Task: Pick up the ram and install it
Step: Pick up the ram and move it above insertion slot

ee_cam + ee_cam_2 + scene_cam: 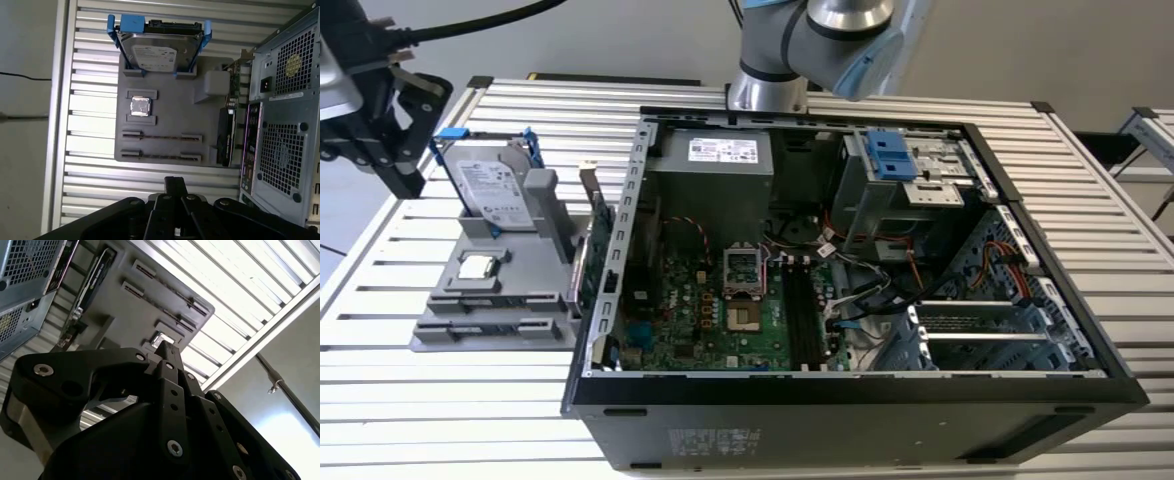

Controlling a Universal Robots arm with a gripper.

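My black gripper hangs at the exterior view's far left, above the table edge beside the grey parts holder. In both wrist views its fingers meet in one narrow tip with nothing seen between them. The ram is in view. In the first wrist view the holder's two long narrow slots each hold a ram stick. The open computer case lies to the exterior view's right of the holder, showing its motherboard and long dark memory slots.
On the holder stand a silver hard drive in a blue-handled frame, a small square chip and a green expansion card next to the case wall. The slatted metal table runs around both. The arm's base rises behind the case.
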